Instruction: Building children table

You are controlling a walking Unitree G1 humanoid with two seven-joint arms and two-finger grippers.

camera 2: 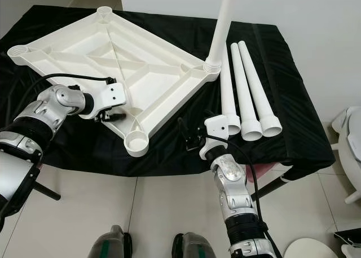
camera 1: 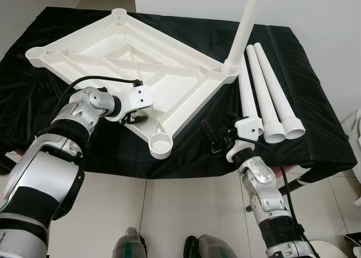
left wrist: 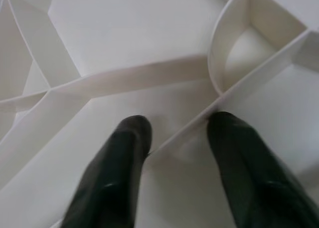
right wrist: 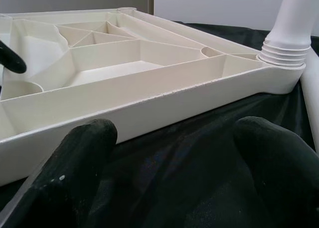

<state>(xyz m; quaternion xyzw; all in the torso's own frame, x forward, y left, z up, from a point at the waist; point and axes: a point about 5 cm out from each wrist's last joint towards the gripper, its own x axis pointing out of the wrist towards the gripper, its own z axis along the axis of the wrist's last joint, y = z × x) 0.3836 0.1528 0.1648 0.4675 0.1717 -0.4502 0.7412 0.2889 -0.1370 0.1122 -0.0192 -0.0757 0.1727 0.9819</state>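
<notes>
Nearest the robot, the right gripper [camera 1: 217,138] hovered with fingers spread wide over the black cloth [camera 1: 316,134], just short of the tabletop's edge. The left gripper [left wrist: 174,138] straddled an inner rib of the white plastic tabletop [camera 1: 130,52], fingers parted, gripping nothing. That tabletop lay upside down, ribbed, with round corner sockets. One leg [camera 1: 243,29] stood upright in the far right socket; three loose legs [camera 1: 269,94] lay beside it.

No legible text, labels, brands, numbers or signs anywhere, white tabletop [camera 1: 169,71] underside plain moulded ribs, white legs [camera 1: 265,94] unmarked, black cloth [camera 1: 316,117] unprinted, silver arm casings without readable markings
</notes>
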